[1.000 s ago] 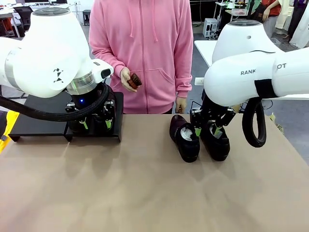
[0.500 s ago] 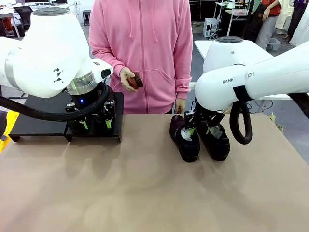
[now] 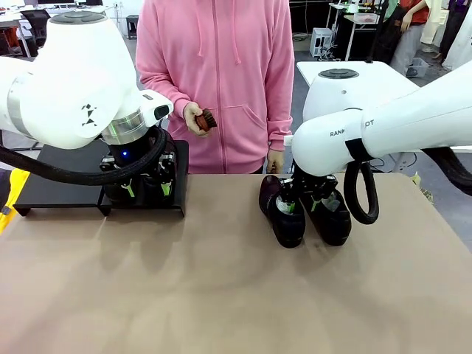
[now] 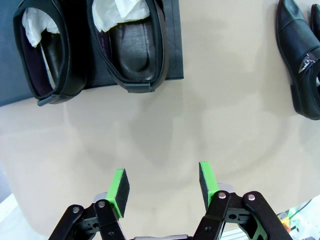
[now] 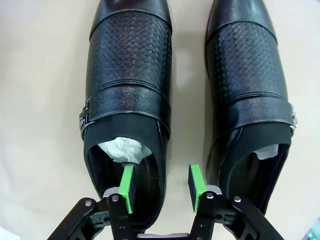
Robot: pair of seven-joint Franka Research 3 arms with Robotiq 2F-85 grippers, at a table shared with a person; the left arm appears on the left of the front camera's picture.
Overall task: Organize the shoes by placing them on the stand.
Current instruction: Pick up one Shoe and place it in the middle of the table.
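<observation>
- Near bench (image 3: 221, 295) far edge, right of middle: two loose shoes (image 5: 130, 100); right tool (image 5: 161, 170) half-open astride one's side wall, unclamped
- Stand (image 4: 174, 30), far-left corner, holds two shoes (image 4: 132, 50); left tool (image 4: 162, 170) wide, empty

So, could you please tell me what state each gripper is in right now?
Left gripper: open, empty.
Right gripper: open, jaws astride the side wall of one shoe, not yet clamped.

Two black shoes (image 4: 132, 45) on stand (image 4: 174, 45); other pair (image 5: 130, 90) on table (image 3: 221, 295)
</observation>
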